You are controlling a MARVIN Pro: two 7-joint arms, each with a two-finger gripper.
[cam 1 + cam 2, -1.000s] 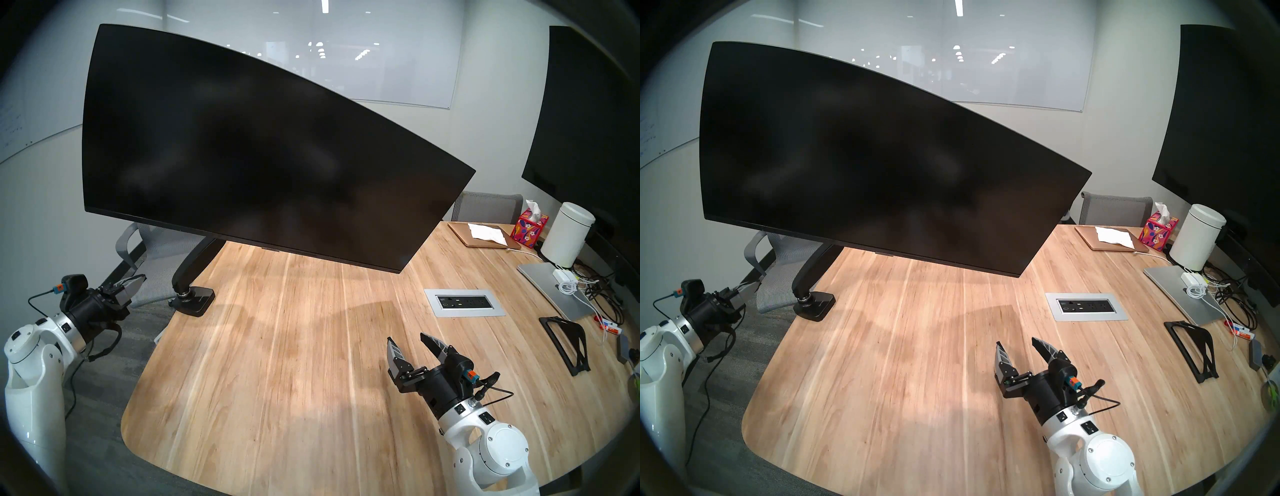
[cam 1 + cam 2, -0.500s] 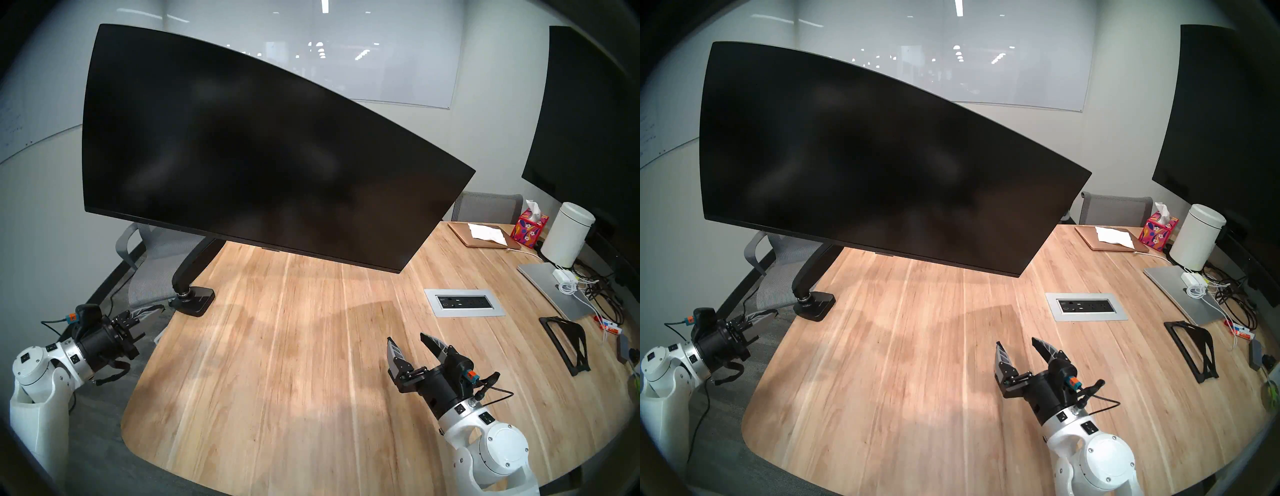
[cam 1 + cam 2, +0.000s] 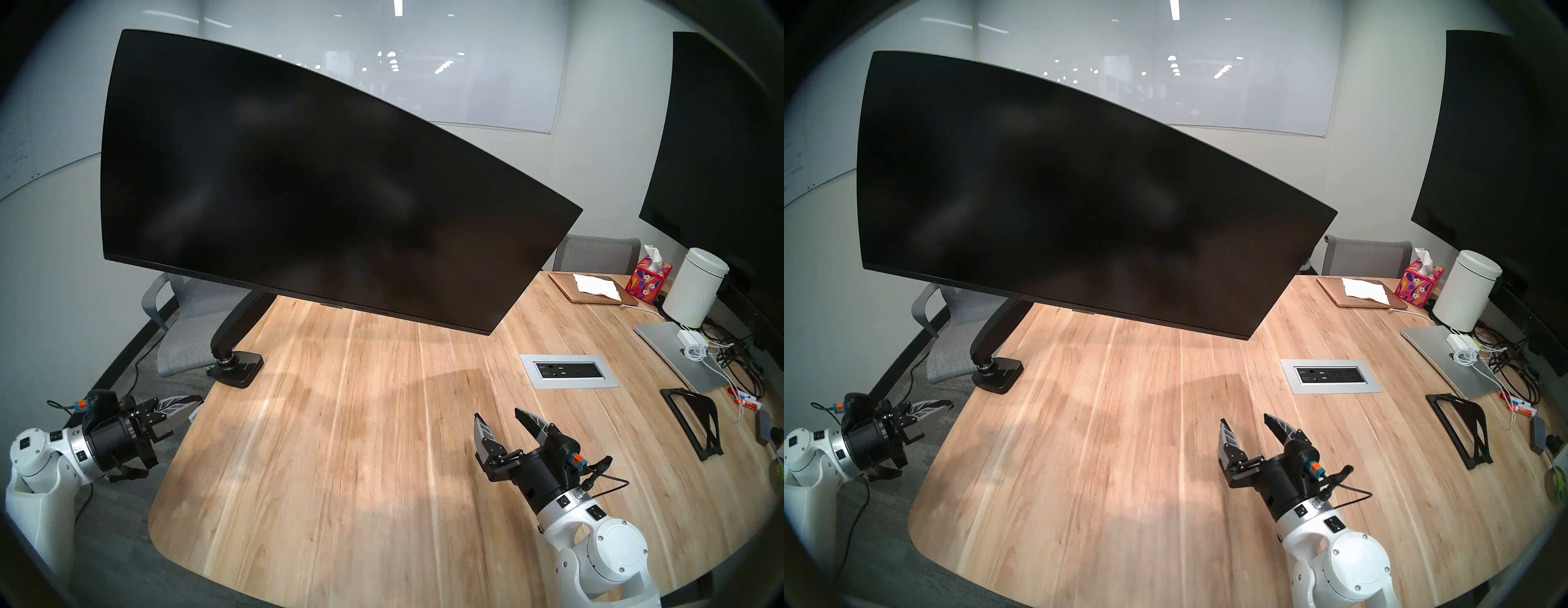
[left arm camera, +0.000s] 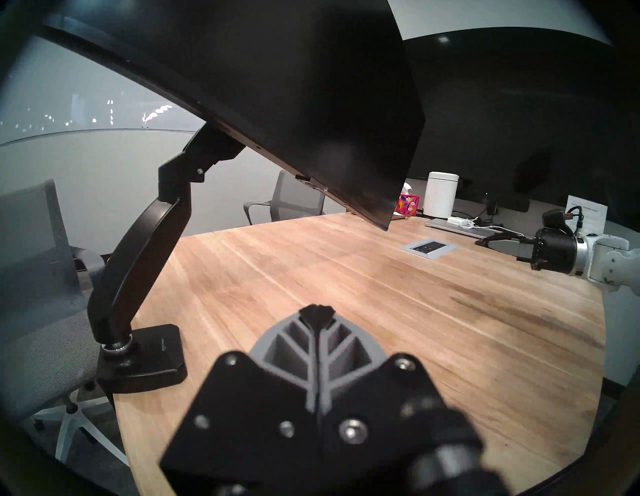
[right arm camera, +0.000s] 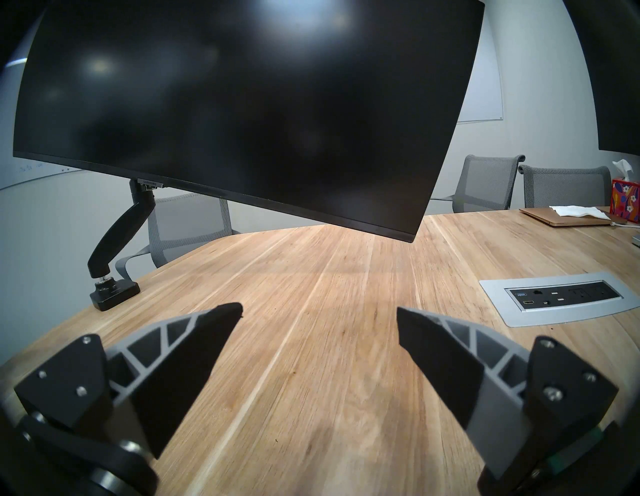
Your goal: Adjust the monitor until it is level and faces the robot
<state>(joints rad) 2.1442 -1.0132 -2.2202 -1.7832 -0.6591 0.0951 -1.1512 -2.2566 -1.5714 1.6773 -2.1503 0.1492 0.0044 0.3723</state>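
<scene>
The monitor [image 3: 314, 187] hangs tilted above the surface [image 3: 360, 446] — its right side lower. It looks heavy, stiff, with fragile glass; I would push the bezel edges. Below it, the left end effector [image 3: 193, 399] is pressed together, the right end effector [image 3: 500, 418] spread, both empty.

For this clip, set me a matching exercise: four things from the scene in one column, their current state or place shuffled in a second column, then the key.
Things
1. monitor
2. left gripper
3. right gripper
4. tissue box

States or places
A. fingers spread apart, holding nothing
B. tilted, its right end lower than its left
C. at the table's far right, beside the white canister
D. fingers pressed together, off the table's left edge

Pairs: 1-B, 2-D, 3-A, 4-C
</scene>
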